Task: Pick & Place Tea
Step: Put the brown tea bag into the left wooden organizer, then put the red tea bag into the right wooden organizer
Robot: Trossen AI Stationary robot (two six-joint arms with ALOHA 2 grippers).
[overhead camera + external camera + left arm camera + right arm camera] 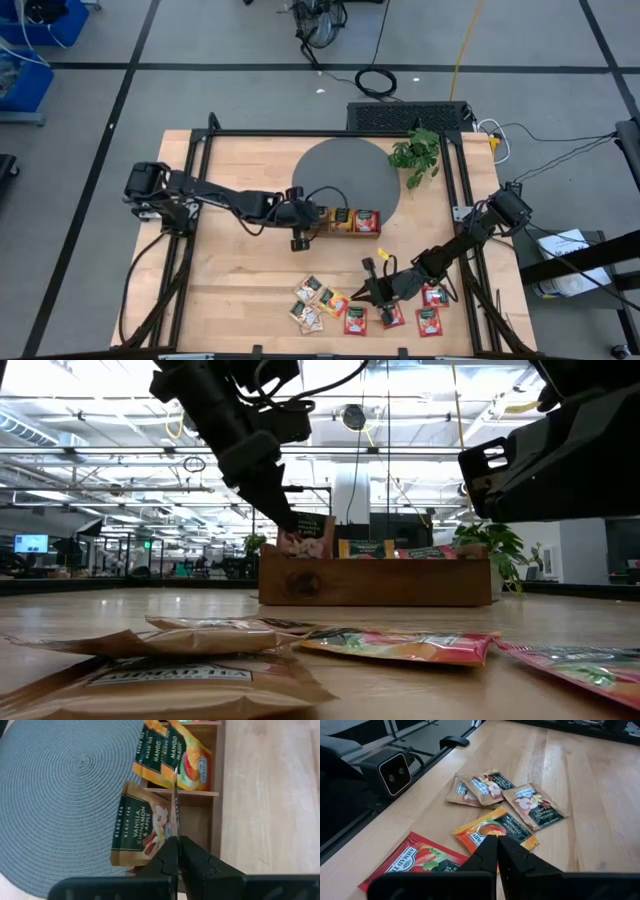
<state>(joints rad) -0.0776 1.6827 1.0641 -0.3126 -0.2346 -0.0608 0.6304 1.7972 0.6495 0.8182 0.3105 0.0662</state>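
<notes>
Several tea sachets lie flat near the table's front edge: beige ones (480,787), an orange mango one (495,827) and red ones (428,320). My right gripper (497,845) is shut on nothing, low over the table. Farther back stands the wooden tray (372,233), with orange sachets (172,755) upright in its middle slot. My left gripper (176,845) is above the tray's left slot, shut on a sachet seen edge-on (175,805). A beige vanilla sachet (140,827) leans in that slot beside it. My left gripper pinches the upper edge (175,832) of a sachet between its two fingers, slanting down from the table's left. The sachet hangs upright below the fingers with its lower part in the tray's left slot (308,538). My right gripper holds no sachet. It comes in low, slanting from the table's right. The fingertips touch nothing. The orange sachet lies flat on the table.
A round grey mat (345,175) lies behind the tray, with a small green plant (418,155) at the back right. A black metal frame (205,135) runs along the table's edges. Bare wood stretches across the front left.
</notes>
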